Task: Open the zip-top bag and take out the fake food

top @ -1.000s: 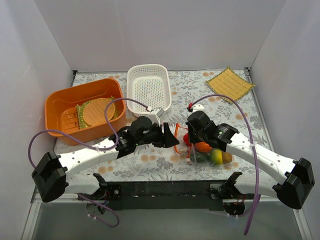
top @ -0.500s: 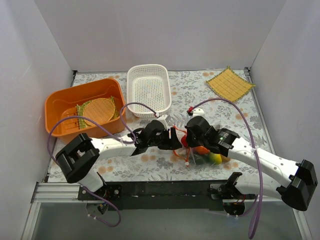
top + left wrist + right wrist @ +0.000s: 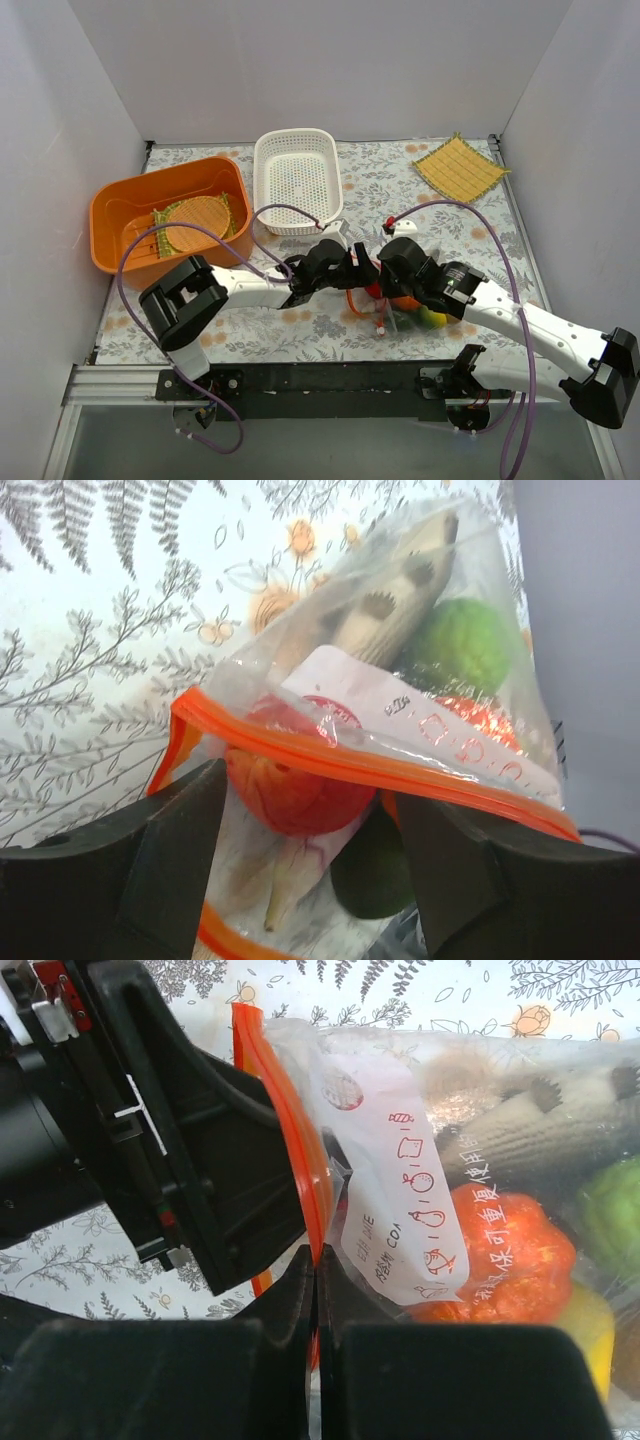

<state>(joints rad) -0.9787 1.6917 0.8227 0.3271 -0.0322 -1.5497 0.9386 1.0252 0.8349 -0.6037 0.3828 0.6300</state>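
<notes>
The zip-top bag (image 3: 385,318) lies on the table's front middle, holding the fake food (image 3: 418,308). My right gripper (image 3: 315,1260) is shut on the upper orange zipper strip (image 3: 285,1130) and holds the mouth up. My left gripper (image 3: 315,850) is open, its fingers (image 3: 170,850) inside the bag's mouth on either side of a red fruit (image 3: 295,790), beside a dark green one (image 3: 375,875). Deeper in lie a light green piece (image 3: 460,645), a grey-brown piece (image 3: 385,610) and an orange piece (image 3: 510,1250). In the top view the grippers meet at the mouth, the left (image 3: 356,272) and the right (image 3: 384,280).
An orange bin (image 3: 115,205) with a round woven mat (image 3: 195,222) stands at the left. A white perforated basket (image 3: 297,175) stands at the back middle. A square yellow mat (image 3: 460,168) lies at the back right. Purple cables loop over both arms.
My left arm has stretched to the right and its open gripper has gone into the bag's mouth. My right gripper has kept its grip on the zipper strip and shifted slightly.
</notes>
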